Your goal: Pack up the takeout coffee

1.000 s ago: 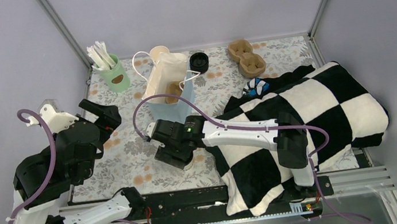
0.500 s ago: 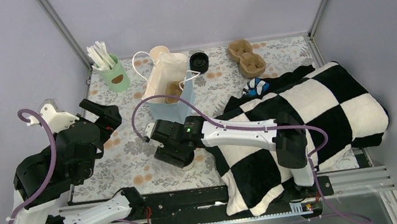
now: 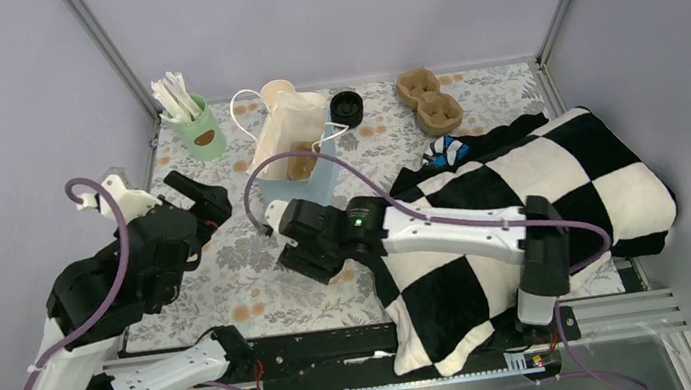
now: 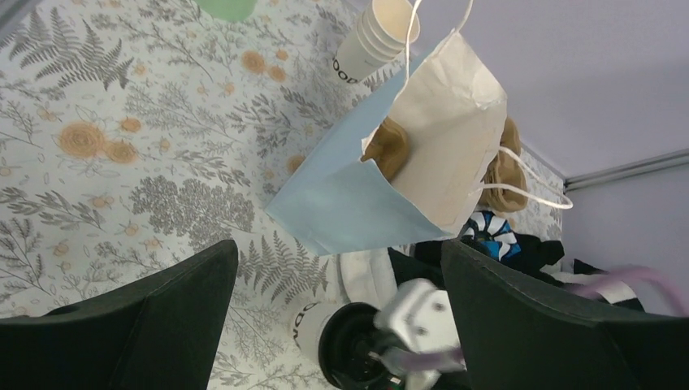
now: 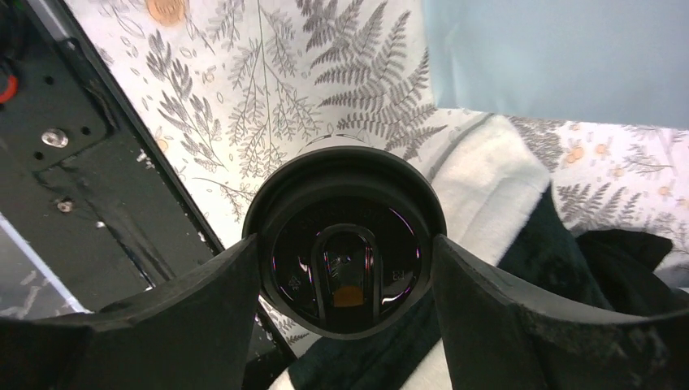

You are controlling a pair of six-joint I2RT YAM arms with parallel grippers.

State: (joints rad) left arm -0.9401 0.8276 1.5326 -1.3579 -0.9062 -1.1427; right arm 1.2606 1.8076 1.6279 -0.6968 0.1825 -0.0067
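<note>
The takeout coffee, a cream cup [image 4: 311, 325] with dark print and a black lid [image 5: 345, 260], is held above the floral table just in front of the blue paper bag [image 3: 300, 145]. My right gripper [image 3: 321, 254] is over it from above; its fingers [image 5: 219, 301] press both sides of the lid rim, so it is shut on the cup. In the top view the gripper hides the cup. My left gripper [image 3: 203, 219] is open and empty, hovering left of the bag. In its own view the bag [image 4: 357, 203] and the cup sit between its spread fingers [image 4: 154, 301].
The open bag holds a brown carrier [image 4: 390, 146]. A stack of cream cups [image 3: 276, 91], a mint-green cup of sticks [image 3: 197, 129], a loose black lid [image 3: 346, 107] and a brown cup tray [image 3: 430, 101] stand at the back. A checkered blanket [image 3: 542, 189] covers the right side.
My right gripper has risen slightly with the cup. My left arm has shifted slightly right, closer to the bag.
</note>
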